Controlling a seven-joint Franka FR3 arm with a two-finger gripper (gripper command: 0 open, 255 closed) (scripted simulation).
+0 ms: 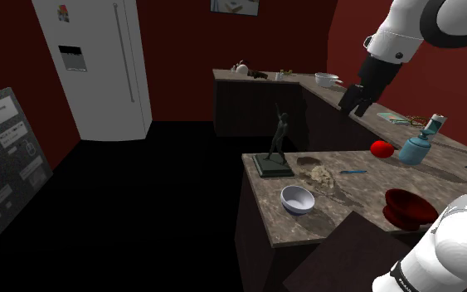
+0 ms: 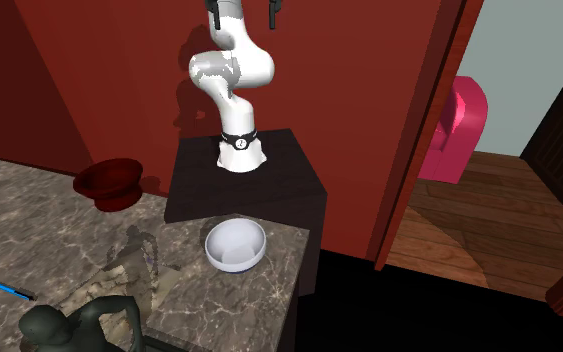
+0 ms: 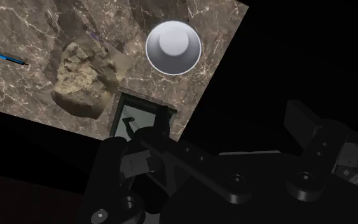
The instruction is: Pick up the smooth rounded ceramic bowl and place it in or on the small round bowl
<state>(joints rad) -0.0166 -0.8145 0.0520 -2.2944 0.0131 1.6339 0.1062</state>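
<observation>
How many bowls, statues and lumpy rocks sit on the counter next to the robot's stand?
Bowls: 2, a white bowl and a dark red bowl
Statue: 1
Beige lump: 1
Total: 4

- Bowls, three: a pale grey bowl; a dark red bowl at its 3 o'clock in the shoulder view; a white bowl on the far counter, toward 12 o'clock.
- Statuettes, one: a dark statuette on a square base.
- Pens, one counted with certainty: a blue pen.
- Rough lumps, one: a tan lump.
- Round red objects, one: a red ball-like object.
- Bottles, one: a blue bottle.
- Refrigerators, one: a white refrigerator.
- Armchairs, one: a pink armchair.
</observation>
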